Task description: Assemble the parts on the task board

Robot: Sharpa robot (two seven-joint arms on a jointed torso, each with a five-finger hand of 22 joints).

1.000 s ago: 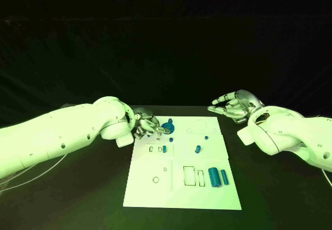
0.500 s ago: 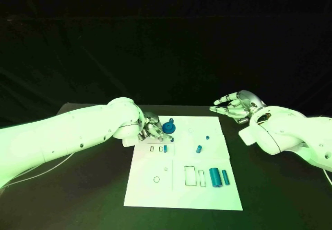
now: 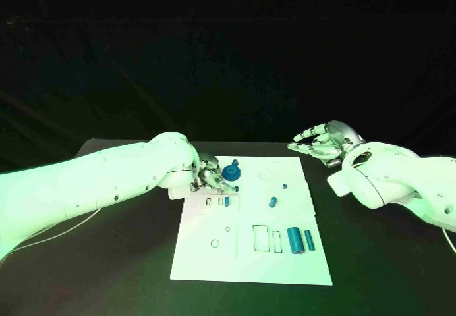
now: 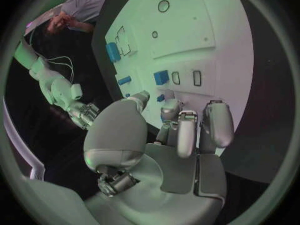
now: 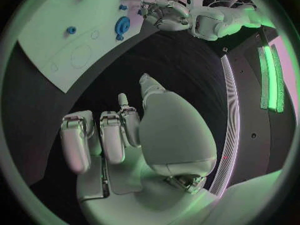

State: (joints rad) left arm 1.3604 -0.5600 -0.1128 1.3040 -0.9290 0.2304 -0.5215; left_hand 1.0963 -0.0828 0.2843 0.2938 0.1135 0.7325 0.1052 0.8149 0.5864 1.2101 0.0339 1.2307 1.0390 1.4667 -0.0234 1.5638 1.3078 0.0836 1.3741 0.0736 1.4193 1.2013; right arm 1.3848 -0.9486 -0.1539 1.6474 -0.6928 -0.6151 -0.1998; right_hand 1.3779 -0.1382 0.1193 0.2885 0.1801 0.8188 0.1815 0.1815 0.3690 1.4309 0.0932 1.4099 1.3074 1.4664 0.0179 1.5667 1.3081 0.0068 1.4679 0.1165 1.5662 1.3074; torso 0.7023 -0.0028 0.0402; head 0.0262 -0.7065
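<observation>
The white task board (image 3: 247, 257) lies mid-table. My left hand (image 3: 211, 178) hovers over its far left corner, just beside a blue gear (image 3: 232, 173). In the left wrist view its fingertips (image 4: 170, 106) bracket a small blue peg (image 4: 160, 98); I cannot tell whether they grip it. A blue block (image 3: 227, 201) stands beside two empty outlines close by. My right hand (image 3: 323, 143) hangs beyond the board's far right corner, fingers apart and empty. In the right wrist view the right hand (image 5: 125, 135) faces the gear (image 5: 122, 24) and the left hand (image 5: 164, 12).
Two blue cylinders, a thick one (image 3: 296, 241) and a thin one (image 3: 310, 241), lie at the board's right side beside empty rectangular slots. A short blue cylinder (image 3: 273, 203) and a tiny peg (image 3: 283, 187) sit mid-board. Black table (image 3: 95, 263) surrounds the board.
My left arm still reaches over the table and its hand has edged a little toward the small peg beside the gear. The right hand has hardly moved.
</observation>
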